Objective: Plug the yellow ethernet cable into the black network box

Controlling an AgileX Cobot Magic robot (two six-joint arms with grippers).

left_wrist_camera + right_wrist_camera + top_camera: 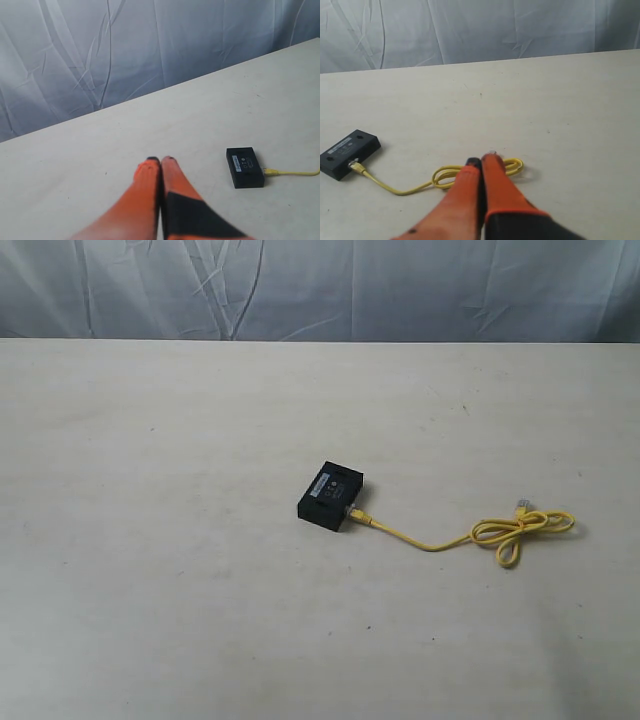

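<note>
On the left, the left gripper [160, 159] has its orange fingers pressed together on nothing. It sits well apart from the work, and neither arm appears in the exterior view. Near the middle of the pale table [150, 490] lies the black network box [331, 497], flat, label side up. The yellow ethernet cable [440, 542] meets the box's near right corner, where its plug [355, 512] looks seated in a port, though the pictures are too small to show whether the latch has caught. From there the cord runs right along the table into a loose loop [525, 528], with the free plug [522, 505] just beyond it on the far side. On the right, the right gripper [481, 160] is likewise closed and empty. Its tips line up with the loop in the wrist view, yet it is clear of the loop, since the exterior view shows nothing there. The insertion seems done, so what remains is judged to be leaving it undisturbed: keep both arms off the cord, avoid snagging the loop, and put no sideways pull on the plug, since the light box would likely slide.
</note>
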